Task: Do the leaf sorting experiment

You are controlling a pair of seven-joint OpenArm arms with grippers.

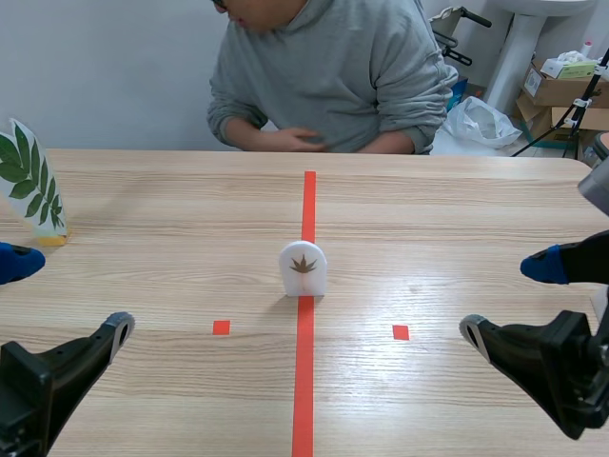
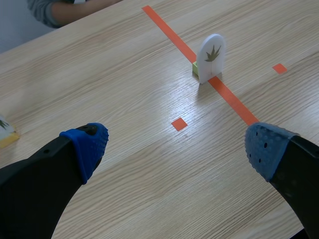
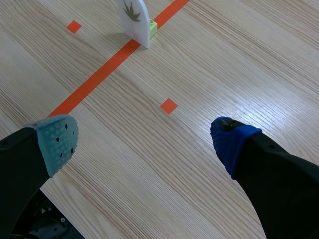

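We found the white arched card with a brown, maple-like leaf [image 1: 303, 268] standing upright at the middle of the table [image 1: 143, 209]. It stood right on the long orange-red tape line [image 1: 304, 400], with a small green block [image 2: 195, 69] at its foot behind it. It lay ahead of both arms and roughly midway between them, and neither touched it.

The left gripper [image 2: 175, 147] hung high over bare wood with its fingers spread wide and nothing between them. The right gripper [image 3: 144, 141] was splayed and empty in the same way.

Near the table's left edge stood a taller card with a green compound leaf [image 1: 29, 181] on a yellow base [image 1: 52, 240], well apart from the brown one. A person in a grey hoodie [image 1: 324, 76] leaned in at the far side, one hand [image 1: 290, 140] resting by the table's edge.

We judged that this card had not yet been sorted, and we saw several ways the pick could fail:
- The card was thin and tall on a small foot, so a finger meeting its flat face would probably tip it instead of pinching it.
- We could not tell whether the block was fixed to the card, so a high grip might lift one and leave the other.
- With the card sitting between the arms, both reaching at once risked a clash over the line.
- Setting it down close to the green card might knock that one over.
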